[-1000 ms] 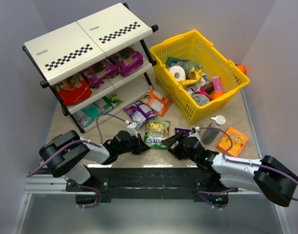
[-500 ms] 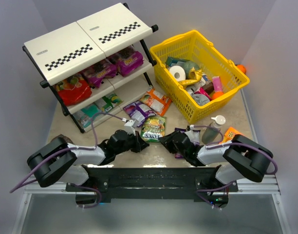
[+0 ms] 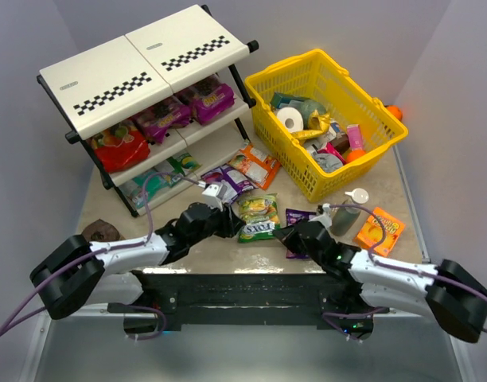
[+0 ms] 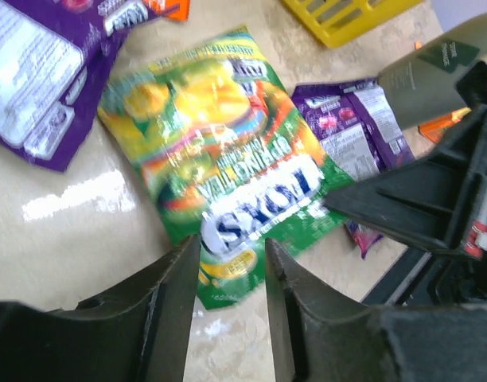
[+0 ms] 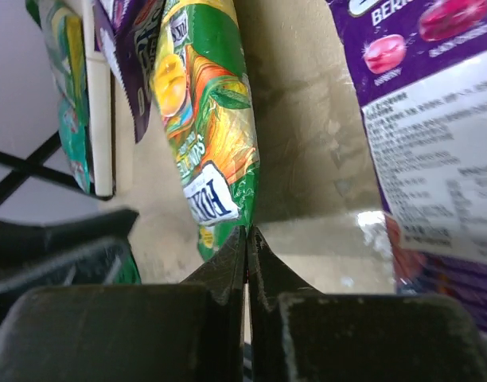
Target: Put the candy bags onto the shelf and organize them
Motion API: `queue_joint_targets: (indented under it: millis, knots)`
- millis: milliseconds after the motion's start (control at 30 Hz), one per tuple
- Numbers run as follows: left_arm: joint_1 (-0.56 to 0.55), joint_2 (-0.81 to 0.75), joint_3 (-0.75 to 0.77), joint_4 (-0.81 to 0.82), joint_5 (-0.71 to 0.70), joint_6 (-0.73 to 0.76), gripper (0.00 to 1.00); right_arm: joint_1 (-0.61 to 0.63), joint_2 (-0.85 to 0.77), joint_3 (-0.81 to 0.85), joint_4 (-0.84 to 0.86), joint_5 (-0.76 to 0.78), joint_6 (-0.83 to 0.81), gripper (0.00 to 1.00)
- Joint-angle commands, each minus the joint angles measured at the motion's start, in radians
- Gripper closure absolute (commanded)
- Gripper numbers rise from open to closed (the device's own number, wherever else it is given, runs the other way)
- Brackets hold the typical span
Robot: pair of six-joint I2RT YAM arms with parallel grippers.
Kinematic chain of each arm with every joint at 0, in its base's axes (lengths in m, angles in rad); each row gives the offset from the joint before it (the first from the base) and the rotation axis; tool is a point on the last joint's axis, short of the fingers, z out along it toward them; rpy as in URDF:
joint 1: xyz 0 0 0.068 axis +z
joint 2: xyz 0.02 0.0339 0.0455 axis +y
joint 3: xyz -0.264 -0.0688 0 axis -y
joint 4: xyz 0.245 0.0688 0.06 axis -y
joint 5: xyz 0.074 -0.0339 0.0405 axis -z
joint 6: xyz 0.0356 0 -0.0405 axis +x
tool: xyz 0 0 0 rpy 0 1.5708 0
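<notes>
The shelf (image 3: 145,59) stands at the far left of the table, its cream top tier bare. Its middle tier carries a red bag (image 3: 118,146) at the left and two magenta bags (image 3: 162,118) to its right. The bottom tier holds teal and green bags (image 3: 153,182). A yellow basket (image 3: 372,151) of mixed goods sits at the far right. Four bags lie flat on the table between shelf and basket. An orange bag (image 3: 256,165) and a purple bag (image 3: 228,182) lie nearest the shelf foot. A green bag (image 3: 258,216) lies nearer the arms, and a small purple bag (image 3: 297,217) is just right of it. A grey bottle (image 3: 344,217) and an orange box (image 3: 379,230) lie further right. The left gripper (image 4: 231,248) hangs over the green bag's near-left edge, jaws narrowly parted, nothing between them. The right gripper (image 5: 247,232) has its jaws pressed together at the green bag's near-right edge. Whether it pinches that edge cannot be told.
</notes>
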Motion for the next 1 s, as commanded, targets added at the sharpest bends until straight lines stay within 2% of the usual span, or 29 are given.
queue_joint_targets:
  millis: [0, 67, 167, 200, 267, 300, 400, 567, 733, 833, 967]
  knots:
    - [-0.003, 0.061, 0.144, -0.035, -0.066, 0.135, 0.55, -0.005, -0.221, -0.038, -0.356, 0.072, -0.069, 1.00]
    - [-0.003, 0.108, 0.196, -0.038, -0.059, 0.156, 0.54, -0.007, -0.325, -0.039, -0.446, 0.117, -0.045, 1.00]
    - [-0.001, 0.169, 0.251, -0.027, -0.044, 0.172, 0.52, -0.007, -0.396, -0.030, -0.555, 0.157, -0.019, 1.00]
    - [-0.003, 0.185, 0.265, -0.026, -0.043, 0.172, 0.51, -0.007, -0.419, -0.022, -0.588, 0.179, -0.013, 0.81]
    - [-0.001, 0.246, 0.306, -0.001, -0.017, 0.186, 0.48, -0.007, -0.426, 0.000, -0.609, 0.187, -0.012, 0.53]
    - [-0.001, 0.269, 0.320, 0.005, -0.012, 0.187, 0.47, -0.007, -0.417, 0.010, -0.610, 0.184, -0.020, 0.35]
    - [-0.001, 0.376, 0.392, 0.016, -0.018, 0.201, 0.47, -0.005, -0.384, 0.044, -0.610, 0.165, -0.031, 0.19]
    - [0.003, 0.498, 0.483, 0.052, -0.030, 0.216, 0.46, -0.005, -0.364, 0.077, -0.584, 0.103, -0.013, 0.14]
    - [0.006, 0.559, 0.523, 0.062, -0.033, 0.221, 0.45, -0.003, -0.329, 0.044, -0.452, 0.014, 0.047, 0.15]
    - [0.005, 0.576, 0.505, 0.062, -0.029, 0.210, 0.50, 0.013, -0.266, 0.042, -0.394, -0.011, 0.090, 0.15]
    - [0.005, 0.570, 0.445, 0.100, -0.017, 0.189, 0.60, 0.064, -0.188, 0.037, -0.328, 0.050, 0.164, 0.16]
